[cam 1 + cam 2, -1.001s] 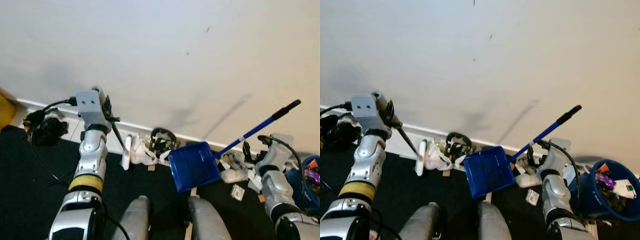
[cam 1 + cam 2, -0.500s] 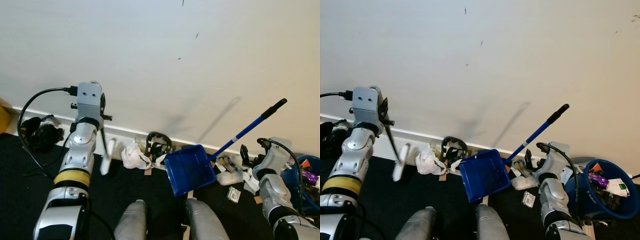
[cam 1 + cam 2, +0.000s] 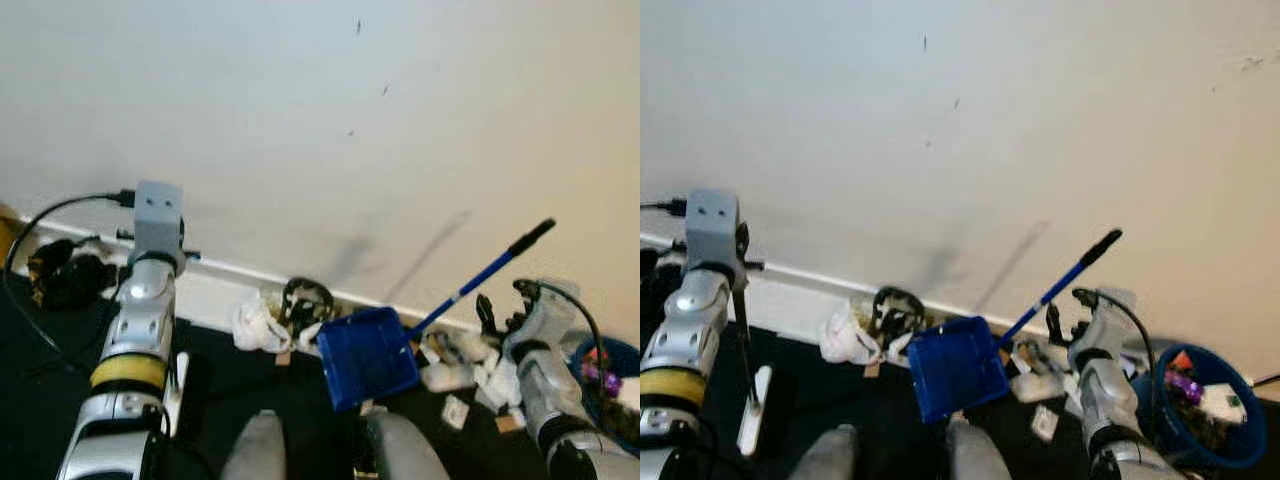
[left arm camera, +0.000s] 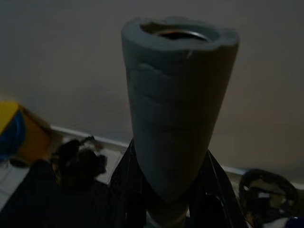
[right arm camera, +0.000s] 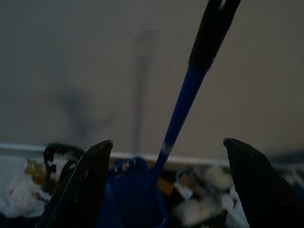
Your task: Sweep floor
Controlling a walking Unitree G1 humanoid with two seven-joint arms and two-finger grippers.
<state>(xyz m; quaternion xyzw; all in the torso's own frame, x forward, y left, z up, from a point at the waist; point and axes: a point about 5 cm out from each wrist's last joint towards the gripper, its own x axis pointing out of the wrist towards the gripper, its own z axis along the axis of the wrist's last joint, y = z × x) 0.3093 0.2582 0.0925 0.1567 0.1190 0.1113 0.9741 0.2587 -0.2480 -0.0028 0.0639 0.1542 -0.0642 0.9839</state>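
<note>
Left claw (image 4: 166,190), raised at the robot's left, closed round the grey foam grip of the broom (image 3: 743,345); the left wrist view shows that grip (image 4: 178,114) end-on between two black fingers (image 4: 124,190), a detail the head views lack. The head views instead show the broom's thin dark shaft running down from the left arm (image 3: 688,320) to a pale head (image 3: 753,410) lying on the dark floor (image 3: 800,380) beside the robot's left leg. Right claw (image 5: 166,190) spread wide, its two fingers (image 5: 88,180) well apart, the dustpan's blue handle (image 5: 178,114) beyond their tips. The blue dustpan (image 3: 368,355) sits on the floor just ahead of the robot's legs, pan toward the litter, handle slanting up toward the right to a black tip (image 3: 530,237). Litter lies along the white skirting board (image 3: 230,275): a white plastic bag (image 3: 255,325), a black tangled object (image 3: 305,300), pale scraps (image 3: 450,375) near the right arm (image 3: 535,370). The right eye view adds a blue bin (image 3: 1195,410) of rubbish at far right, cut off in the left eye view. Against the frame of 0.5 s ago, the broom head has dropped from mid-air near the bag to the floor close by the left leg; the dustpan stays put.
</note>
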